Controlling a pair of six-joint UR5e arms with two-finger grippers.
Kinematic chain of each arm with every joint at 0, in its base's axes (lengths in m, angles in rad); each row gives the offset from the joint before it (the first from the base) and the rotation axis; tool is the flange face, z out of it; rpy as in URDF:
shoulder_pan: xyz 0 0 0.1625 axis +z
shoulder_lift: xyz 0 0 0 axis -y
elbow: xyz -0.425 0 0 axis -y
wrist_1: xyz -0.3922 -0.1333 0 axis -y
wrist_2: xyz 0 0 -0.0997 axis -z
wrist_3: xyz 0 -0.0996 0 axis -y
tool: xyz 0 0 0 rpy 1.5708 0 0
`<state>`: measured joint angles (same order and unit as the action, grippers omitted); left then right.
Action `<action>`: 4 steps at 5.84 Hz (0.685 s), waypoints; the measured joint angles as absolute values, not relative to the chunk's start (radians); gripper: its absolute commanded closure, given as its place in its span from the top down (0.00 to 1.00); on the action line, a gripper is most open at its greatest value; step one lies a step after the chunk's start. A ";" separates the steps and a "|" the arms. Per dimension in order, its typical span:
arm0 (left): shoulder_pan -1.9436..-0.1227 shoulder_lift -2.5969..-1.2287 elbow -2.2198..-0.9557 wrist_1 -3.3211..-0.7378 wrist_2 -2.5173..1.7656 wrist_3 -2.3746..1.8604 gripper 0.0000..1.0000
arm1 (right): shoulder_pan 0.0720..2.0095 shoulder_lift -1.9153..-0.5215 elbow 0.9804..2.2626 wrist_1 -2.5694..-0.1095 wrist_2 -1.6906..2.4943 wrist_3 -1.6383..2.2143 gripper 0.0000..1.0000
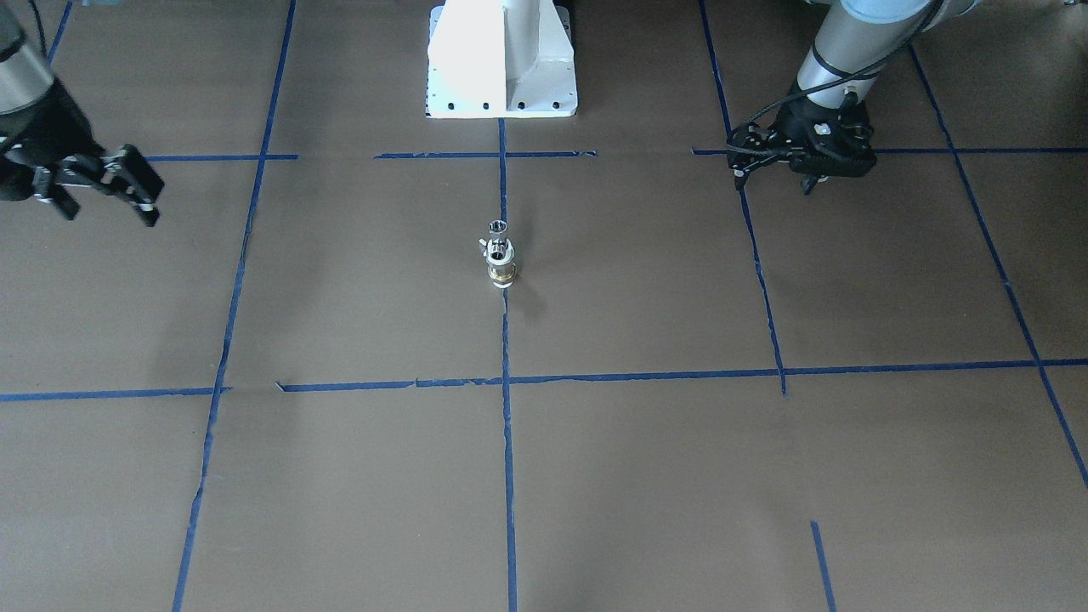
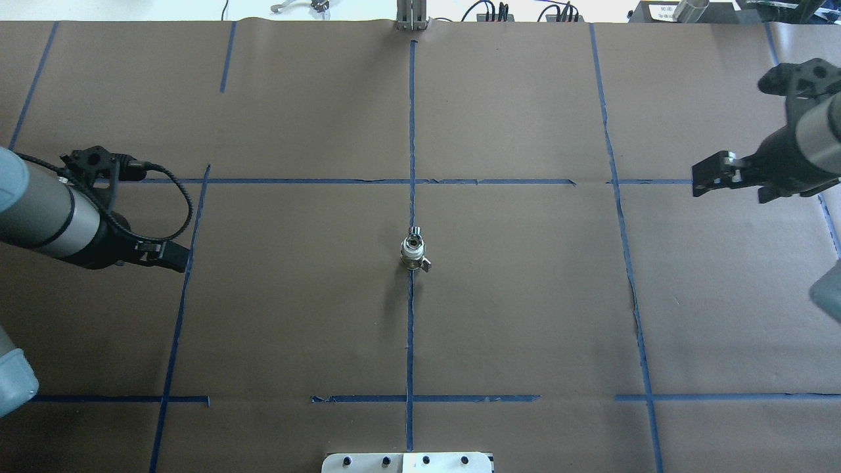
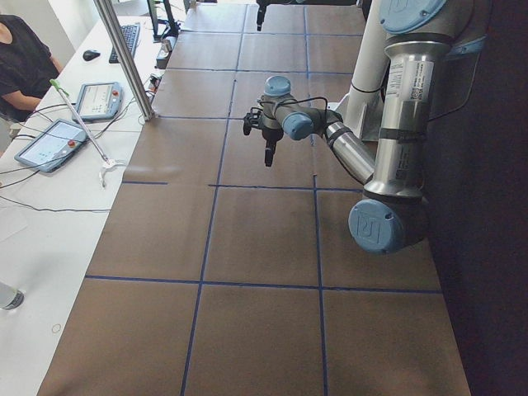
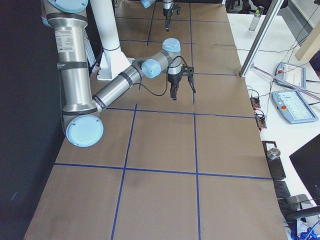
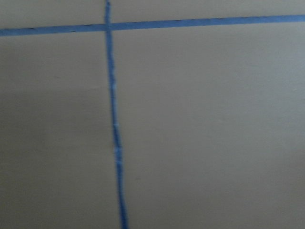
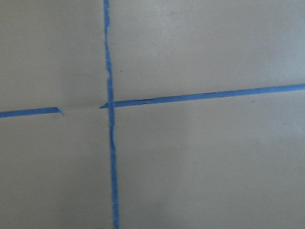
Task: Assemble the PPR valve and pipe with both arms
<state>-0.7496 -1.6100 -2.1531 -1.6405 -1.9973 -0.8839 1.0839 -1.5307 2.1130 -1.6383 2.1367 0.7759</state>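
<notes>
The PPR valve stands upright on the centre tape line, with a brass band and a small side handle; it also shows in the overhead view. The small chrome pipe sits on top of it. My left gripper hovers far off to one side, open and empty. My right gripper hovers far off to the other side, open and empty. Both wrist views show only brown paper and tape.
The robot's white pedestal base stands behind the parts. Blue tape lines grid the brown table cover. Tablets and cables lie past the far table edge, where an operator sits. A metal post rises there.
</notes>
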 measured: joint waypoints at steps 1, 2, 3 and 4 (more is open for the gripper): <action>-0.823 -1.543 -2.175 -1.641 -2.030 -0.761 1.00 | 1.240 -1.581 2.034 -1.639 2.231 0.527 1.00; -0.917 -1.488 -2.186 -1.640 -2.110 -0.629 1.00 | 1.389 -1.615 1.922 -1.640 2.290 0.234 1.00; -1.016 -1.433 -2.190 -1.639 -2.205 -0.495 1.00 | 1.507 -1.622 1.809 -1.642 2.316 0.006 1.00; -1.105 -1.377 -2.180 -1.637 -2.255 -0.339 1.00 | 1.589 -1.621 1.720 -1.644 2.325 -0.146 1.00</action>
<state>-1.1053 -1.3773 -2.1803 -1.6368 -2.2551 -0.3385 1.5890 -1.6206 1.7205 -1.6445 2.3251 -0.1464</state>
